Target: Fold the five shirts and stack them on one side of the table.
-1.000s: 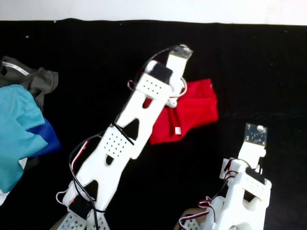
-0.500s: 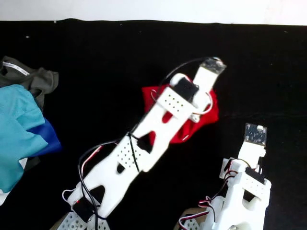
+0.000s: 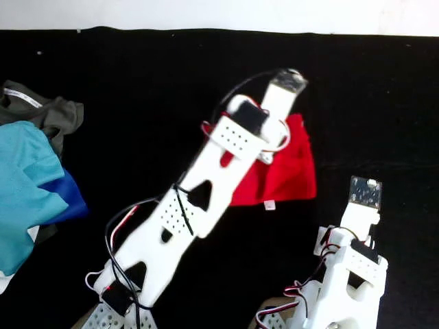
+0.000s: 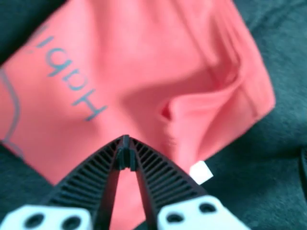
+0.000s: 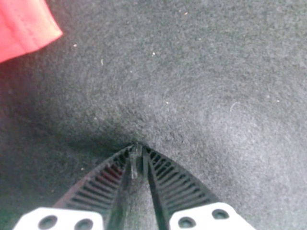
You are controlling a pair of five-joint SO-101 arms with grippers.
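Note:
A red shirt (image 3: 288,171) lies folded flat near the middle of the black table, a small white tag (image 3: 269,204) at its near edge. My left arm (image 3: 288,81) stretches across it from the near left, and its gripper hangs over the shirt's far part. In the left wrist view the left gripper (image 4: 125,154) is shut, tips together just above the red shirt (image 4: 144,62), with nothing seen pinched. My right gripper (image 3: 365,192) rests near the right front. It is shut (image 5: 136,160) over bare cloth, with a corner of the red shirt (image 5: 21,24) beyond it.
At the left edge lies a heap of shirts: a teal one (image 3: 24,185) on top, a blue one (image 3: 68,199) under it and a grey-green one (image 3: 51,113) behind. The black table cover (image 3: 384,103) is bare at the far right.
My left arm swung right across the red shirt, then back a little to the left. The shirt went from bunched to flatter and now lies slightly farther right. The right arm kept still.

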